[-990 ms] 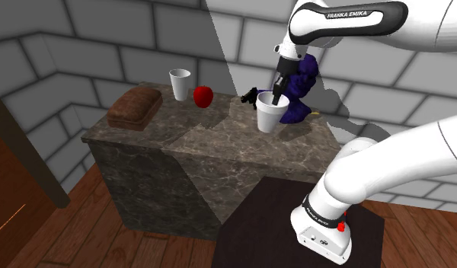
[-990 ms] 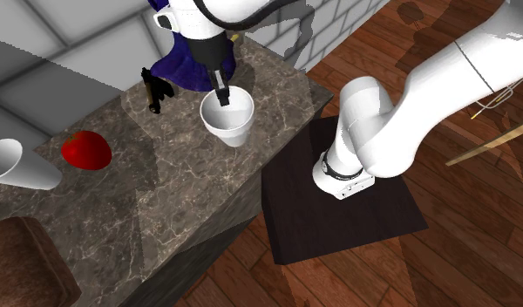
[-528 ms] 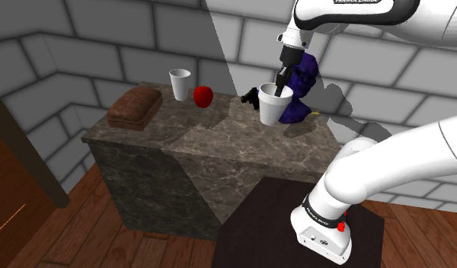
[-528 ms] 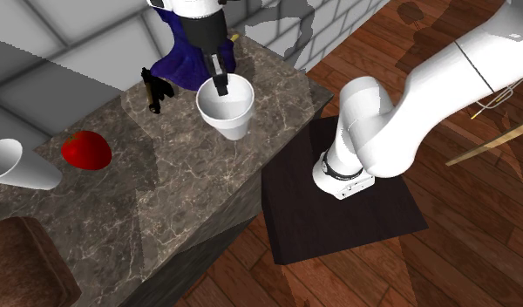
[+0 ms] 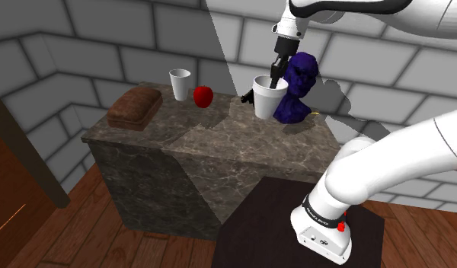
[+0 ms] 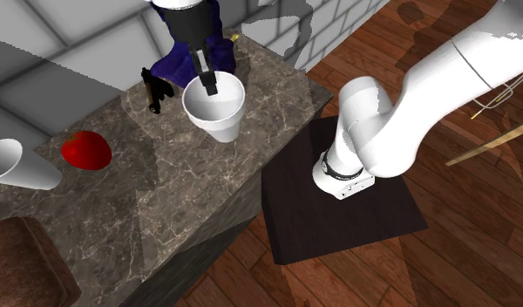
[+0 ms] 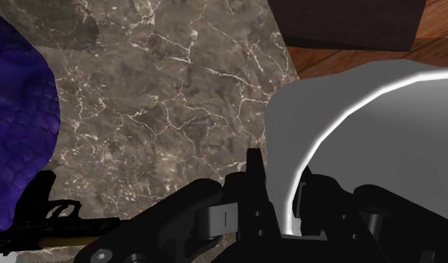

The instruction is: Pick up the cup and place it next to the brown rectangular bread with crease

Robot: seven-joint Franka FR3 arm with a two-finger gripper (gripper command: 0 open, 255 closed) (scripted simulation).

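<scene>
Cup (image 5: 268, 97) above counter (image 5: 212, 137) (beside bust (image 5: 300, 79)).

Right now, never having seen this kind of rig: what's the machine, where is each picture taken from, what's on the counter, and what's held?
It is a simulated white robot arm standing on a dark box stand beside a marble counter. One picture looks down from beside the stand. One looks over the counter from another side. The third comes from a camera on the hand, looking along the fingers.

The black gripper is shut on the rim of a white cup, with one finger inside and one outside. The cup seems to hang just above the counter.

On the counter are a brown loaf, a second white cup, a red fruit, a purple bust and a small black pistol-shaped thing.
</scene>
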